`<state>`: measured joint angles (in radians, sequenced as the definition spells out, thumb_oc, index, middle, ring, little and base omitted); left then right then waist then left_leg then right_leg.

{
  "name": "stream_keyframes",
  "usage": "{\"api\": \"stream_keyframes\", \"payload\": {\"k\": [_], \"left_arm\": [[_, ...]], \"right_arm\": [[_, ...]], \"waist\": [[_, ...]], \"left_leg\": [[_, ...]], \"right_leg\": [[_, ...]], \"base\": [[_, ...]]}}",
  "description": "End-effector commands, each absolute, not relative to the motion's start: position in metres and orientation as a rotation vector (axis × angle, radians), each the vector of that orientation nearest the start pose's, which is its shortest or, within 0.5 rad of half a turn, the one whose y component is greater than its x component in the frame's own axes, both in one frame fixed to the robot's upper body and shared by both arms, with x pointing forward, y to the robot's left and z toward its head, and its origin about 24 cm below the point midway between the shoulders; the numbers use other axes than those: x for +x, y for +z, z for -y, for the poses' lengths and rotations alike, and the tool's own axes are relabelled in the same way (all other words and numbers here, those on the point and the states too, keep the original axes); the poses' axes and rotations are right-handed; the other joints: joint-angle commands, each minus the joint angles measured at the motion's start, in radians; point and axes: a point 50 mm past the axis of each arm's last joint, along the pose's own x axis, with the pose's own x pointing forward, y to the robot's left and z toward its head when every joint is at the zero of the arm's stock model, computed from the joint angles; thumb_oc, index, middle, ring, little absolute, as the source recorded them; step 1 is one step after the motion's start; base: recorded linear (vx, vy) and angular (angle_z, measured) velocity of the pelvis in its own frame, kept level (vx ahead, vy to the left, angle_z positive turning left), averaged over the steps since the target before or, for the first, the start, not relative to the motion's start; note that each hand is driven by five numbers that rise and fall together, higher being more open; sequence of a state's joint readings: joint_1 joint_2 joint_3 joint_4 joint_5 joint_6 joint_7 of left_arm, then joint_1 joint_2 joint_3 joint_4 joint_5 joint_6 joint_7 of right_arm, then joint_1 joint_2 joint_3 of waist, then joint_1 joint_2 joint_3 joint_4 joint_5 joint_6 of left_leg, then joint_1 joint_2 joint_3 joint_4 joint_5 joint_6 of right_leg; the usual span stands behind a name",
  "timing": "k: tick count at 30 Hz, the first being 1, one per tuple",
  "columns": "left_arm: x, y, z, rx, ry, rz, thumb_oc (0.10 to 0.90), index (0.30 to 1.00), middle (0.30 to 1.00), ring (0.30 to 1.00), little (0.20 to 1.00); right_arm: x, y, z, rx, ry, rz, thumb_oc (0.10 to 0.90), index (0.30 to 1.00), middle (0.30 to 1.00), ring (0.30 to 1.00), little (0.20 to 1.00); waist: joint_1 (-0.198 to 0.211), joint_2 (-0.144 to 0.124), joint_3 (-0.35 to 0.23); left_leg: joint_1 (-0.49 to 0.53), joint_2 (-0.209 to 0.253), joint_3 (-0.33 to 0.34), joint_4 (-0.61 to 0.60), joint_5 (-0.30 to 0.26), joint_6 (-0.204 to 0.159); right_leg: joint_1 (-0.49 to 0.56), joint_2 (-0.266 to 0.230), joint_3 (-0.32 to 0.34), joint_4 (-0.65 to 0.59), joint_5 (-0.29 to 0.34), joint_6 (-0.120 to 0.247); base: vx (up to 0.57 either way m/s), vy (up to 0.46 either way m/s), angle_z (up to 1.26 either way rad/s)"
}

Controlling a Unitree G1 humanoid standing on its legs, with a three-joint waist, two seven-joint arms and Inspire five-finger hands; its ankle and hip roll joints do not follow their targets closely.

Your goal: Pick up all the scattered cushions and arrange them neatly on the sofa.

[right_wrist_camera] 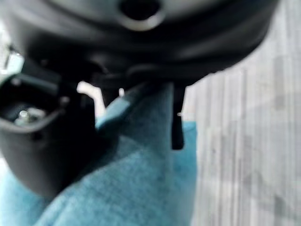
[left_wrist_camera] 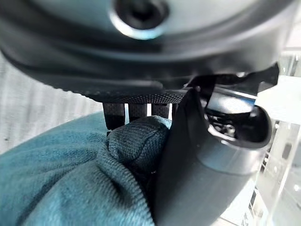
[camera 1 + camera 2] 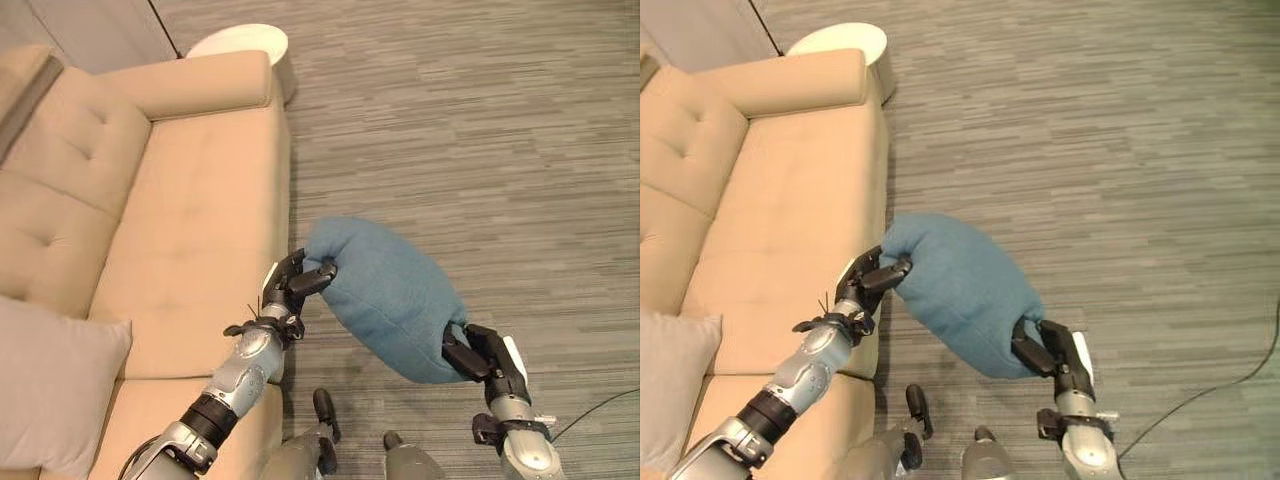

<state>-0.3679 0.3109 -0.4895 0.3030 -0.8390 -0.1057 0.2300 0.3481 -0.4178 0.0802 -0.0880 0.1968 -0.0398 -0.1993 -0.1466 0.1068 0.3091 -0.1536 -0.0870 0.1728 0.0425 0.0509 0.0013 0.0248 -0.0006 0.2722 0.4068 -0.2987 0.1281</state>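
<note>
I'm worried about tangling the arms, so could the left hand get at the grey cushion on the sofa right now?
Probably not as things stand: the left hand is pinching a corner of the blue cushion, which the right hand holds too. The grey cushion lies nearby on the beige sofa.

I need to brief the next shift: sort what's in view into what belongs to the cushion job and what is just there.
Part of the job:
- blue cushion, pinched at opposite ends by the left hand and the right hand, held over the floor beside the sofa
- beige sofa
- grey cushion, already on the sofa seat

Just there:
- round white side table past the sofa's armrest
- grey carpet
</note>
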Motion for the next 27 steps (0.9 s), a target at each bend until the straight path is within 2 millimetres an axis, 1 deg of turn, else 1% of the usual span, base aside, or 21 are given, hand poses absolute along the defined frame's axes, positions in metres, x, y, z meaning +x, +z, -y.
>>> {"api": "stream_keyframes", "payload": {"k": [1,2,3,5,6,7,8,9,10,11,12,14,16,18,20,21,23,24,25,26,27], "left_arm": [[0.315,0.144,-0.075,-0.448,-0.368,0.299,0.4,0.3,0.3,0.3,0.3],[0.315,0.144,-0.077,-0.443,-0.363,0.305,0.4,0.3,0.3,0.3,0.3],[0.315,0.144,-0.077,-0.443,-0.363,0.305,0.4,0.3,0.3,0.3,0.3],[0.315,0.143,-0.081,-0.428,-0.351,0.307,0.4,0.3,0.3,0.3,0.3],[0.315,0.143,-0.083,-0.417,-0.346,0.312,0.4,0.3,0.3,0.3,0.3],[0.316,0.142,-0.086,-0.4,-0.337,0.313,0.4,0.3,0.3,0.3,0.3],[0.316,0.142,-0.086,-0.401,-0.337,0.312,0.4,0.3,0.3,0.3,0.3],[0.315,0.138,-0.092,-0.382,-0.314,0.305,0.4,0.3,0.3,0.3,0.3],[0.315,0.138,-0.092,-0.382,-0.313,0.304,0.4,0.3,0.3,0.3,0.3],[0.314,0.134,-0.096,-0.37,-0.297,0.3,0.4,0.3,0.3,0.3,0.3],[0.314,0.134,-0.096,-0.371,-0.296,0.3,0.4,0.3,0.3,0.3,0.3],[0.313,0.13,-0.1,-0.366,-0.279,0.291,0.4,0.3,0.3,0.3,0.3],[0.311,0.126,-0.103,-0.37,-0.263,0.287,0.4,0.3,0.3,0.3,0.3],[0.312,0.126,-0.11,-0.376,-0.226,0.289,0.4,0.3,0.3,0.3,0.3],[0.312,0.127,-0.113,-0.37,-0.222,0.298,0.4,0.3,0.3,0.3,0.3],[0.31,0.127,-0.114,-0.38,-0.219,0.299,0.4,0.3,0.3,0.3,0.3],[0.31,0.129,-0.112,-0.384,-0.226,0.302,0.4,0.3,0.3,0.3,0.3],[0.31,0.132,-0.111,-0.39,-0.225,0.307,0.4,0.3,0.3,0.3,0.3],[0.311,0.137,-0.109,-0.392,-0.224,0.323,0.4,0.3,0.3,0.3,0.3],[0.313,0.145,-0.107,-0.392,-0.223,0.343,0.4,0.3,0.3,0.3,0.3],[0.314,0.149,-0.105,-0.395,-0.224,0.353,0.4,0.3,0.3,0.3,0.3]], "right_arm": [[0.206,0.101,0.174,-0.184,0.13,0.347,0.4,0.3,0.3,0.3,0.3],[0.204,0.098,0.174,-0.186,0.139,0.335,0.4,0.3,0.3,0.3,0.3],[0.204,0.098,0.174,-0.186,0.139,0.335,0.4,0.3,0.3,0.3,0.3],[0.199,0.093,0.176,-0.195,0.141,0.301,0.4,0.3,0.3,0.3,0.3],[0.195,0.09,0.178,-0.202,0.142,0.284,0.4,0.3,0.3,0.3,0.3],[0.188,0.088,0.186,-0.21,0.129,0.259,0.4,0.3,0.3,0.3,0.3],[0.188,0.088,0.186,-0.21,0.129,0.258,0.4,0.3,0.3,0.3,0.3],[0.183,0.084,0.193,-0.207,0.11,0.235,0.4,0.3,0.3,0.3,0.3],[0.183,0.084,0.193,-0.207,0.11,0.234,0.4,0.3,0.3,0.3,0.3],[0.179,0.083,0.196,-0.193,0.1,0.224,0.4,0.3,0.3,0.3,0.3],[0.179,0.083,0.196,-0.193,0.1,0.223,0.4,0.3,0.3,0.3,0.3],[0.173,0.078,0.194,-0.191,0.122,0.198,0.4,0.3,0.3,0.3,0.3],[0.165,0.074,0.191,-0.185,0.143,0.167,0.4,0.3,0.3,0.3,0.3],[0.161,0.069,0.185,-0.183,0.177,0.141,0.4,0.3,0.3,0.3,0.3],[0.158,0.066,0.181,-0.2,0.218,0.126,0.4,0.3,0.3,0.3,0.3],[0.156,0.062,0.176,-0.22,0.246,0.106,0.4,0.3,0.3,0.3,0.3],[0.154,0.062,0.172,-0.241,0.273,0.105,0.4,0.3,0.3,0.3,0.3],[0.154,0.063,0.168,-0.249,0.29,0.116,0.4,0.3,0.3,0.3,0.3],[0.154,0.063,0.164,-0.253,0.302,0.121,0.4,0.3,0.3,0.3,0.3],[0.155,0.061,0.161,-0.267,0.316,0.115,0.4,0.3,0.3,0.3,0.3],[0.156,0.061,0.157,-0.274,0.327,0.121,0.4,0.3,0.3,0.3,0.3]], "waist": [[0.012,0.033,-0.116],[0.004,0.048,-0.107],[0.002,0.044,-0.106],[-0.03,0.065,-0.089],[-0.045,0.066,-0.084],[-0.086,0.061,-0.074],[-0.092,0.059,-0.071],[-0.126,0.058,-0.069],[-0.129,0.059,-0.067],[-0.166,0.056,-0.067],[-0.168,0.058,-0.065],[-0.199,0.053,-0.061],[-0.212,0.047,-0.061],[-0.191,0.047,-0.085],[-0.182,0.053,-0.096],[-0.164,0.062,-0.108],[-0.148,0.054,-0.111],[-0.139,0.042,-0.105],[-0.126,0.024,-0.096],[-0.099,-0.013,-0.085],[-0.088,-0.02,-0.082]], "left_leg": [[0.077,0.081,0.021,0.053,-0.091,0.039],[0.113,0.096,0.025,0.046,-0.103,0.043],[0.113,0.093,0.024,0.046,-0.103,0.044],[0.183,0.111,0.03,0.016,-0.123,0.044],[0.202,0.109,0.028,0.008,-0.129,0.041],[0.243,0.105,0.021,-0.005,-0.152,0.025],[0.248,0.103,0.016,-0.005,-0.154,0.025],[0.267,0.104,0.005,-0.001,-0.178,0.008],[0.269,0.105,0.002,0.001,-0.181,0.008],[0.293,0.109,-0.02,0.003,-0.207,-0.009],[0.295,0.111,-0.021,0.004,-0.21,-0.009],[0.323,0.113,-0.053,0.007,-0.235,-0.02],[0.349,0.117,-0.068,0.018,-0.255,-0.028],[0.375,0.131,-0.052,0.015,-0.271,-0.037],[0.377,0.151,-0.05,0.027,-0.252,-0.05],[0.364,0.201,-0.053,0.09,-0.197,-0.075],[0.291,0.255,-0.062,0.267,-0.119,-0.085],[0.244,0.293,-0.06,0.388,-0.043,-0.095],[0.2,0.318,-0.056,0.495,0.001,-0.087],[0.128,0.323,-0.02,0.631,-0.025,-0.062],[0.089,0.325,-0.004,0.659,-0.046,-0.059]], "right_leg": [[-0.005,-0.038,-0.169,0.204,0.272,0.099],[-0.055,-0.054,-0.216,0.277,0.299,0.099],[-0.057,-0.058,-0.216,0.285,0.295,0.099],[-0.155,-0.075,-0.267,0.339,0.274,0.073],[-0.185,-0.081,-0.278,0.316,0.256,0.06],[-0.245,-0.08,-0.306,0.219,0.214,0.035],[-0.239,-0.083,-0.311,0.222,0.208,0.036],[-0.265,-0.082,-0.306,0.11,0.195,0.024],[-0.261,-0.082,-0.309,0.11,0.191,0.024],[-0.301,-0.08,-0.239,-0.013,0.217,0.028],[-0.297,-0.079,-0.24,-0.013,0.215,0.029],[-0.32,-0.072,-0.14,-0.092,0.259,0.048],[-0.313,-0.077,-0.1,-0.116,0.293,0.066],[-0.277,-0.092,-0.143,-0.154,0.273,0.054],[-0.266,-0.09,-0.154,-0.141,0.27,0.045],[-0.247,-0.067,-0.176,-0.125,0.236,0.014],[-0.184,-0.049,-0.209,-0.166,0.213,-0.031],[-0.156,-0.04,-0.227,-0.181,0.206,-0.055],[-0.131,-0.035,-0.234,-0.194,0.202,-0.077],[-0.081,-0.031,-0.236,-0.222,0.19,-0.103],[-0.068,-0.026,-0.236,-0.222,0.18,-0.11]], "base": [[0.24,0.093,-0.71],[0.25,0.093,-0.41],[0.17,0.099,0.02],[0.22,0.089,0.02],[0.42,0.031,0.17],[0.34,-0.008,0.2],[0.43,-0.069,0.19],[0.2,-0.052,0.26],[0.39,-0.137,0.53],[0.21,-0.085,0.62],[0.29,-0.131,0.55],[0.27,-0.145,0.45],[0.33,-0.199,0.57],[0.33,-0.229,0.48],[0.22,-0.222,0.03],[0.22,-0.323,-0.15],[0.23,-0.443,0.13],[0.18,-0.47,0.64],[0.25,-0.605,0.57],[0.27,-0.508,0.43],[0.31,-0.395,0.1]]}}
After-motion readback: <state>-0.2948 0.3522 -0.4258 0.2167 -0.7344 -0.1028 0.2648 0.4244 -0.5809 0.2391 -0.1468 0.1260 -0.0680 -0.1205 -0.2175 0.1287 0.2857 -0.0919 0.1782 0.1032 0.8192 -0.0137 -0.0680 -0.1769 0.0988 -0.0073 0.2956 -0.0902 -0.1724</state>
